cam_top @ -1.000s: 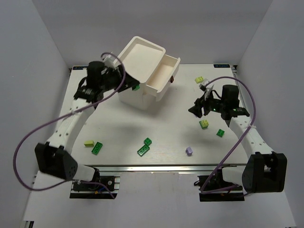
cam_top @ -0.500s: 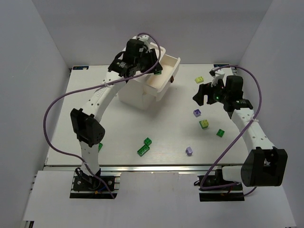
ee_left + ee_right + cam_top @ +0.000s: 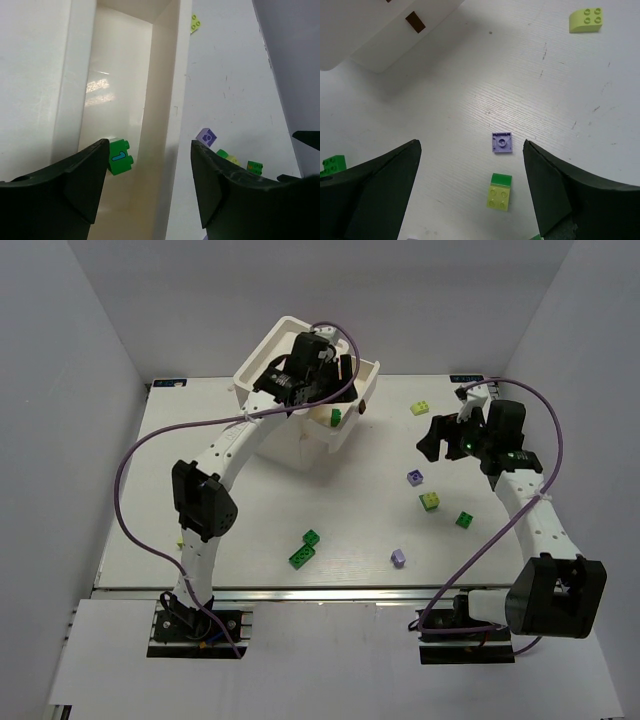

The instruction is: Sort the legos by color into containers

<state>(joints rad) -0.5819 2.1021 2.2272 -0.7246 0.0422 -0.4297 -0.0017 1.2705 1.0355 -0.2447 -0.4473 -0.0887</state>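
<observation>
The white cabinet (image 3: 275, 360) has one drawer (image 3: 362, 380) pulled out toward the right. My left gripper (image 3: 338, 378) hovers open over that drawer (image 3: 125, 100). A dark green lego (image 3: 120, 156) sits in it, just off the left finger and free of the jaws; from the top camera this green lego (image 3: 335, 417) shows at the drawer's near end. My right gripper (image 3: 440, 438) hangs open above the table. Below it lie an upturned purple lego (image 3: 502, 143) and a yellow-green lego (image 3: 500, 196) stacked on a green one.
Loose on the table are a purple lego (image 3: 414, 478), a yellow-green one (image 3: 430, 501), a green one (image 3: 464, 520), another purple (image 3: 398, 558), two green ones (image 3: 304, 548) near the front and a yellow-green one (image 3: 421, 408) at the back. A brown knob (image 3: 413, 21) faces the right arm.
The left arm swung from the cabinet's left side to over the open drawer and opened, letting go of the green lego. The right gripper opened, left a purple lego on the table and drew back.
</observation>
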